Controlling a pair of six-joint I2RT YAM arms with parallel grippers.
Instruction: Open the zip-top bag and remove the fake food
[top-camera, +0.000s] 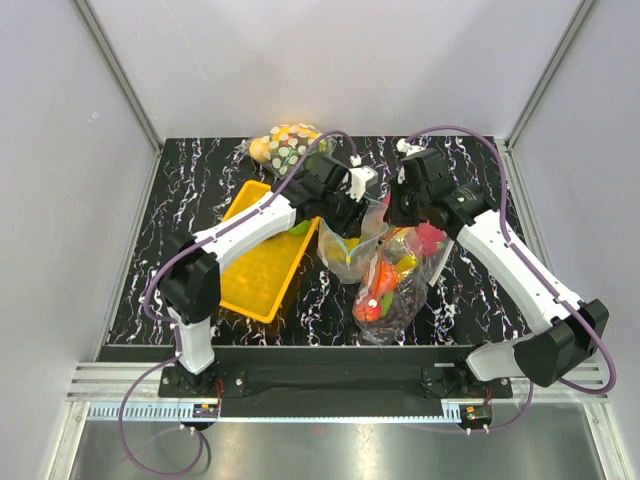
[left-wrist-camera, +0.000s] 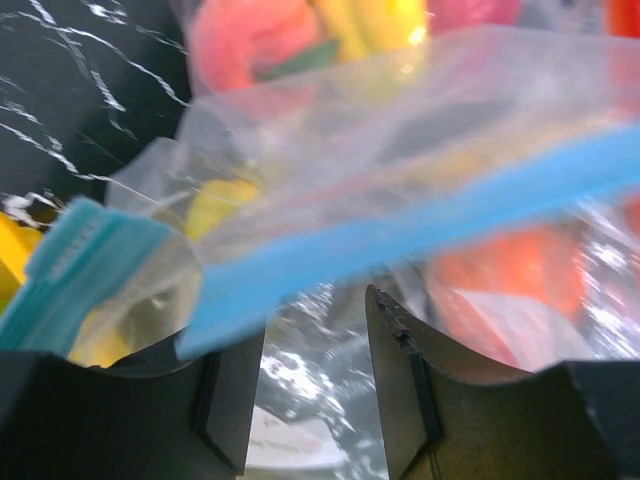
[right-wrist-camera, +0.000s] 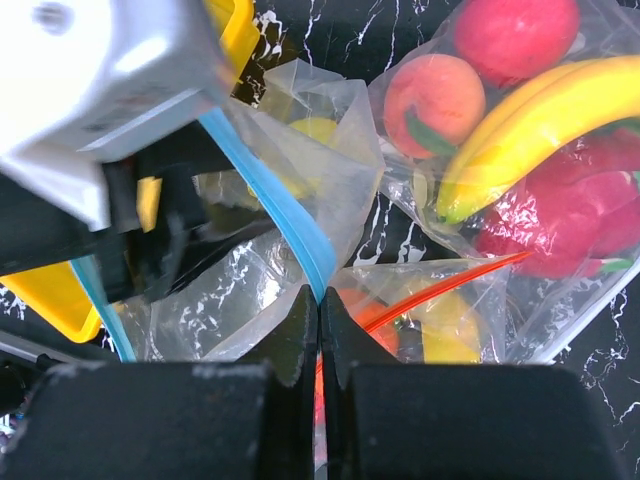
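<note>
Near the centre of the desk (top-camera: 200, 200), the zip-top bag (top-camera: 347, 250) is pinched at its blue strip by the right gripper (right-wrist-camera: 319, 318), whose jaws are pressed together. The left gripper (left-wrist-camera: 315, 370) is set at the bag's 12 o'clock with its jaws apart. The mouth appears parted. The fake food (right-wrist-camera: 316, 130) is seen inside, so removal is judged not yet done.

The left arm (top-camera: 245, 225) and the right arm (top-camera: 510, 250) have glossy white plastic link shells joined by chunky black motor housings (top-camera: 195, 283). A thin purple cable (top-camera: 148, 290) runs along each arm from a black base bar (top-camera: 330, 378). Small white blocks (top-camera: 362, 180) sit on the black wrists. The right gripper (right-wrist-camera: 319, 295) has matte black, wedge-shaped fingers (right-wrist-camera: 295, 335).
</note>
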